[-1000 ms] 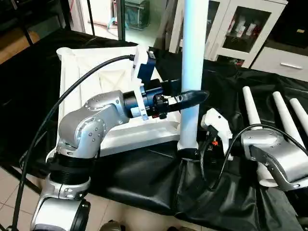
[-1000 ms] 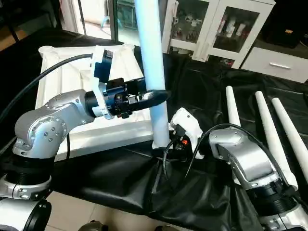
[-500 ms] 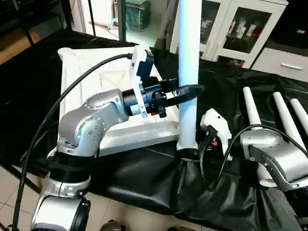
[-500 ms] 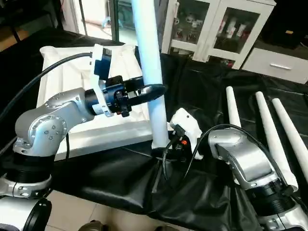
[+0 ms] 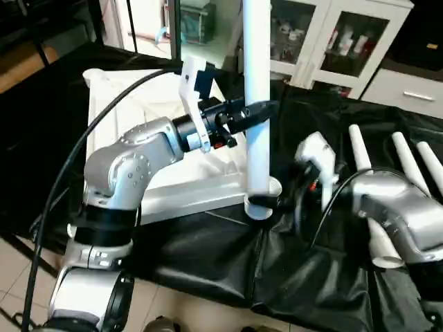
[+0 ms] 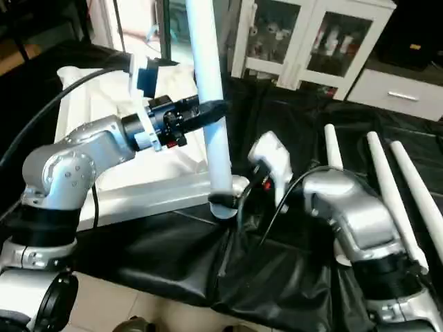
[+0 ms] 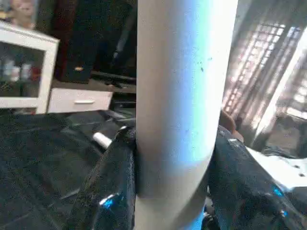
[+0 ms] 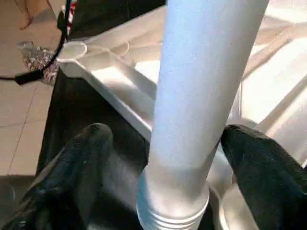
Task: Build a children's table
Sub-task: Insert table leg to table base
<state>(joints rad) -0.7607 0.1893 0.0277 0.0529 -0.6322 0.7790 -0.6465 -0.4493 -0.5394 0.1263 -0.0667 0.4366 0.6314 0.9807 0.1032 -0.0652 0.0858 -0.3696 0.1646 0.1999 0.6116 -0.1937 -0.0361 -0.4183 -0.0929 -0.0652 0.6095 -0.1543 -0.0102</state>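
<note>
I've got the leg [image 5: 257, 104] standing nearly upright, its long axis vertical, ribbed foot down at the corner socket [image 5: 261, 200] of the table top [image 5: 118, 111] nearest me. My left gripper [image 5: 257, 111] pinches the leg partway up, a finger on either side. My right gripper [image 8: 163, 163] sits low by the socket, fingers spread wide, flanking the leg's foot without touching it (the nearer one to the joint). Three spare legs [image 5: 408, 155] lie on the black sheet [image 5: 208, 256], beyond the socket to my right. No readable writing anywhere.
</note>
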